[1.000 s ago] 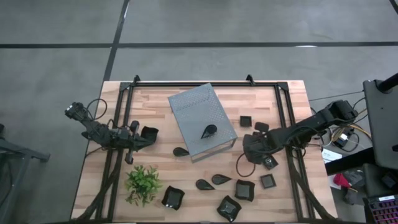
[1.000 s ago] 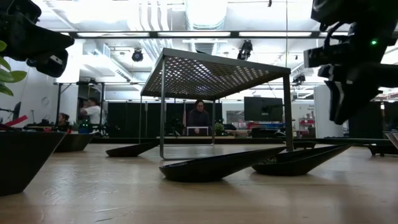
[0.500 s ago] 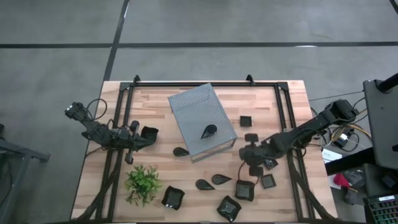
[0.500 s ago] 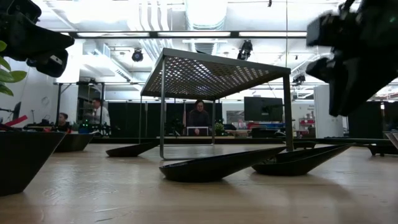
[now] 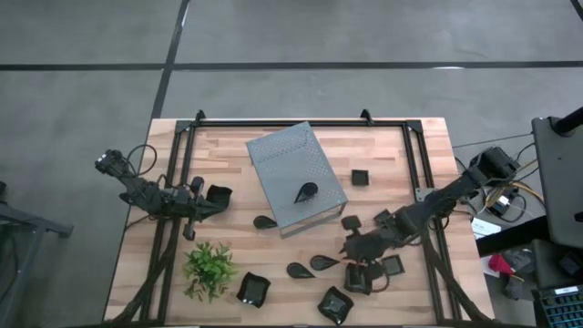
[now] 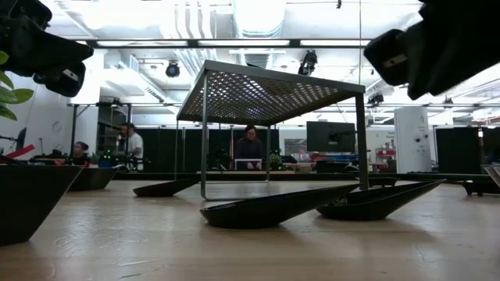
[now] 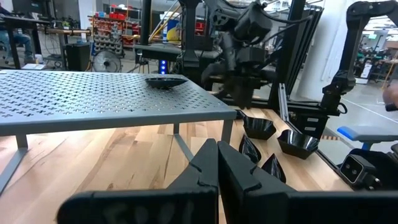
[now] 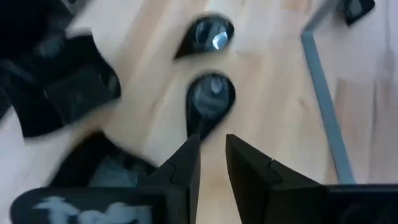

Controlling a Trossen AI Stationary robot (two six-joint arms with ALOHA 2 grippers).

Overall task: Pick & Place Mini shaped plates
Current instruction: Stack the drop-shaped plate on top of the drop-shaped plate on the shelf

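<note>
I bring my right gripper (image 8: pixel 211 155), fingers narrowly parted and empty, over the teardrop plate (image 8: pixel 209 99) near the perforated box (image 5: pixel 296 178); I should straddle its rim squarely.

Glossy black mini plates (image 5: pixel 254 289), grey perforated box (image 5: pixel 297 175), green plant (image 5: pixel 209 267), pale wooden table (image 5: pixel 228 145).

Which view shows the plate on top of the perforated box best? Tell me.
High view: the teardrop plate lies fully visible on the grey box. Left wrist view shows it edge-on; low view hides it; right wrist view misses it.
</note>
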